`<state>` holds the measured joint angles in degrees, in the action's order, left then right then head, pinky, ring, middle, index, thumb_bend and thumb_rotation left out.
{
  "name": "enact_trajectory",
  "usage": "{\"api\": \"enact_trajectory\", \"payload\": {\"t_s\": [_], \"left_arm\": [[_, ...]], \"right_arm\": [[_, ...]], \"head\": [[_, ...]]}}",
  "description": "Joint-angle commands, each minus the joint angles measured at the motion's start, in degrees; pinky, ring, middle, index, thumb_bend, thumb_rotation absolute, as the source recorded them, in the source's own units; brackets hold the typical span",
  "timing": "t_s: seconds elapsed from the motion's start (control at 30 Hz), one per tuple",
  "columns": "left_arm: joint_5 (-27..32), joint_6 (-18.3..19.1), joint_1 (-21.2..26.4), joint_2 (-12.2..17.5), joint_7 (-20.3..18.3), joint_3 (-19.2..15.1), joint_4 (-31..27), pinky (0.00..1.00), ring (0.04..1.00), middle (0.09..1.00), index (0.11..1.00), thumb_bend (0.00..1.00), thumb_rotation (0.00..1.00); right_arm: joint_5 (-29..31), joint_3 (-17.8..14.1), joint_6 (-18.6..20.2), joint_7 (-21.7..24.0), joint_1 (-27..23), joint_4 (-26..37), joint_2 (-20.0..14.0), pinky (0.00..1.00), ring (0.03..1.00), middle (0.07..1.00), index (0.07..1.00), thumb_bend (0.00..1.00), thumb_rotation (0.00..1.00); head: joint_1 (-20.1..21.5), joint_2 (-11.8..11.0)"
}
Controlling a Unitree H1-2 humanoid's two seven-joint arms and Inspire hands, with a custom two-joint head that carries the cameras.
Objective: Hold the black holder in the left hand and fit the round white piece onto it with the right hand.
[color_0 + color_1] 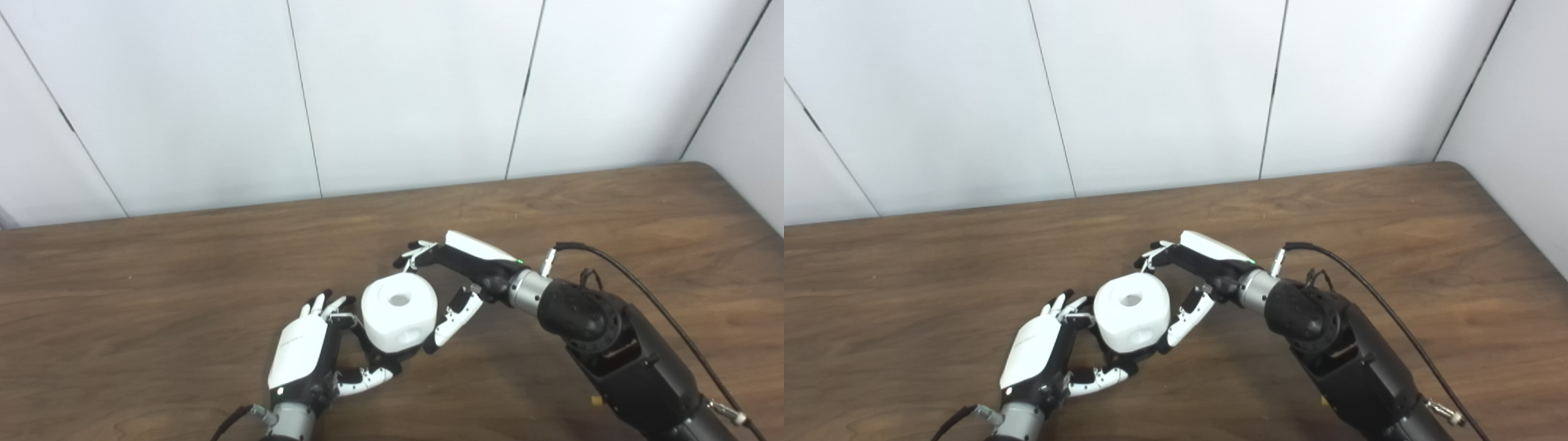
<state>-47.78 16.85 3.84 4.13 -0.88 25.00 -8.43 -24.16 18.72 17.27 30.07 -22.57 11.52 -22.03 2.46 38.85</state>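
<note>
- I see the round white piece (399,311) sitting low and centre on the wooden table (184,294), with a round hole in its top face and another hole in the side that faces me.
- Under the white piece a dark rim of the black holder (405,353) shows; most of it is hidden, so I cannot say how fully the piece is seated on it.
- My left hand (309,355) is just to the left of the white piece, back of the hand turned up. Its fingers (324,304) curl toward the piece's left side and its thumb (366,380) reaches in under the piece toward the holder. I read this as a grip on the holder, though the contact itself is hidden behind the piece.
- My right hand (456,278) is to the right of and behind the white piece, spread wide and holding nothing. Its upper fingers (415,252) arch over the far edge of the piece with a gap showing, and its thumb (452,318) hangs down close beside the piece's right side; I cannot tell whether the tip touches.
- The right forearm (618,349) runs from that hand away to the lower right of the piece, with a black cable (643,294) looping along it.
- Behind the piece, past the far table edge, stands a white panelled wall (404,92).
</note>
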Motion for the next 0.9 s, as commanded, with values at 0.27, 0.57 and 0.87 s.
{"api": "enact_trajectory", "payload": {"t_s": [0.27,0.57,0.87], "left_arm": [[0.05,-0.04,-1.19,0.1,-1.67,0.7,-0.16,1.0,1.0,0.89,0.479,0.52,0.05],[0.07,0.07,-1.21,0.23,-1.84,0.58,-0.25,1.0,1.0,0.89,0.479,0.52,0.05],[-0.06,0.02,-1.18,0.38,-1.88,0.63,-0.27,1.0,1.0,0.89,0.479,0.52,0.05]], "right_arm": [[0.25,-0.22,-2.39,-1.35,-1.69,0.55,0.25,1.0,0.979,0.852,0.477,0.5,0.13],[0.95,-0.9,-1.47,-1.55,-1.09,1.0,0.27,1.0,0.986,0.861,0.481,0.5,0.14],[1.32,-1.36,-0.42,-0.93,-0.67,1.59,-0.28,1.0,1.0,0.898,0.49,0.51,0.14]], "head": [[0.06,0.1],[0.19,0.01],[0.31,-0.02]]}}
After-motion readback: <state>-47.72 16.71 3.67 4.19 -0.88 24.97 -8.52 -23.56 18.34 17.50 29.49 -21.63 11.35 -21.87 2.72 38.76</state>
